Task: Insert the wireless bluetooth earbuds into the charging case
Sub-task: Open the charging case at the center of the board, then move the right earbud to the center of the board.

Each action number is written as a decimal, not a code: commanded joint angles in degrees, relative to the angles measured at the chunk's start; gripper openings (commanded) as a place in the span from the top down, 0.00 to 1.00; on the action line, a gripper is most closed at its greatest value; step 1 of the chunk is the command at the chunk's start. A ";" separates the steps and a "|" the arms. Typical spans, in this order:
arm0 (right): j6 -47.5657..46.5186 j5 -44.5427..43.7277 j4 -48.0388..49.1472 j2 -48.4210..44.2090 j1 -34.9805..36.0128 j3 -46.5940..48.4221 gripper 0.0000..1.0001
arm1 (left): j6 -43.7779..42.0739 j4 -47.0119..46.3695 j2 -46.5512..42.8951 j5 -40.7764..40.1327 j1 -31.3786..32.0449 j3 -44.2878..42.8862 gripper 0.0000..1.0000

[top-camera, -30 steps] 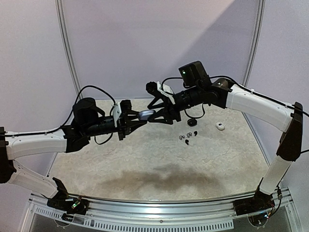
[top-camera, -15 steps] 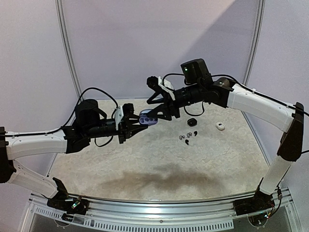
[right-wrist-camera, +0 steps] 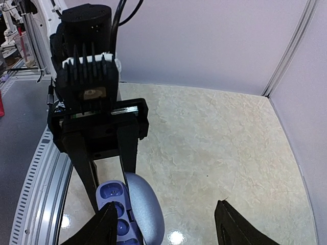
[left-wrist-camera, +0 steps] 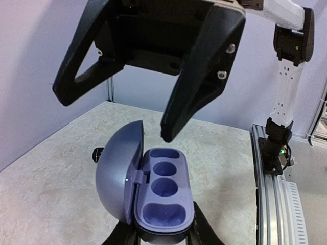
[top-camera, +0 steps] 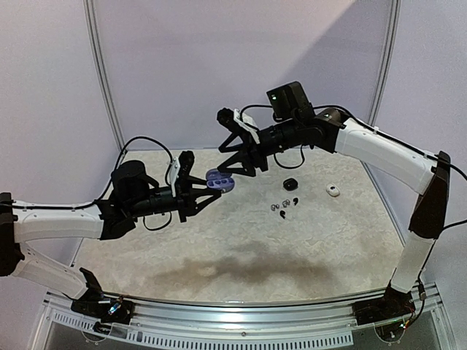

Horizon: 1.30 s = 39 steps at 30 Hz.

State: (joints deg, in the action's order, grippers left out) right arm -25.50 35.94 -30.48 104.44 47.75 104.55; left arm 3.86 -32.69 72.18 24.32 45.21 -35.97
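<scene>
While the left hand (top-camera: 208, 188) clamps the open charging case (left-wrist-camera: 163, 199), the empty, wide-spread right hand (left-wrist-camera: 113, 118) should next fetch the earbuds (top-camera: 281, 206).

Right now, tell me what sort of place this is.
Probably a robotics lab test booth: plain pale partition walls, an aluminium rail at the near edge of the table, and a left arm and right arm bolted there.
</scene>
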 commanded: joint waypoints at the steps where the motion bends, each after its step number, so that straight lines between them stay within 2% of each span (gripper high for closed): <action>1: 3.64 2.03 -1.81 1.06 -2.38 3.27 0.34 | 4.08 -3.44 -0.18 -3.54 -0.12 1.49 1.00; 5: 17.46 -1.10 -0.17 1.31 -10.92 4.72 0.45 | 3.53 -4.83 -0.54 -4.63 -0.12 3.32 1.00; 8: 23.04 -8.43 -6.29 3.00 -15.98 5.23 0.51 | 3.45 -5.36 -0.93 -5.21 -0.12 4.65 1.00; 11: 18.25 -14.69 -14.62 7.52 -17.65 8.08 0.51 | 3.46 -5.37 -1.46 -5.63 -0.05 5.69 1.00; 12: 13.52 -17.49 -17.64 10.02 -17.64 9.54 0.52 | 3.37 -5.49 -1.54 -5.67 -0.11 5.98 1.00; 14: 8.12 -23.72 -22.60 14.20 -17.69 13.97 0.56 | 3.18 -5.78 -1.60 -5.70 -0.04 6.66 1.00; 15: 5.35 -25.68 -25.30 16.25 -17.73 16.73 0.60 | 2.98 -5.93 -1.65 -5.66 -0.04 6.92 1.00; 17: 2.95 -28.63 -28.47 22.51 -17.94 21.32 0.64 | 2.65 -6.13 -1.68 -5.52 0.05 7.26 1.00; 21: 3.44 -30.56 -32.33 30.12 -17.88 25.87 0.62 | 2.34 -6.16 -1.71 -6.09 0.14 7.66 1.00; 27: 7.85 -31.54 -31.90 32.91 -17.02 22.29 0.59 | 2.09 -6.47 -1.15 -6.53 0.14 7.83 1.00; 32: 8.74 -34.42 -33.91 35.97 -16.74 22.11 0.72 | 1.97 -6.69 -1.39 -6.80 0.14 8.26 1.00; 39: 9.21 -37.91 -34.83 38.34 -16.87 21.52 0.77 | 1.81 -6.25 -1.61 -7.00 0.13 8.15 1.00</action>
State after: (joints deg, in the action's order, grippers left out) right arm -17.21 1.21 -63.57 140.57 30.74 126.78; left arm 6.44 -37.98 71.59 17.85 45.17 -28.47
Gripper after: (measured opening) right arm 0.236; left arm 0.251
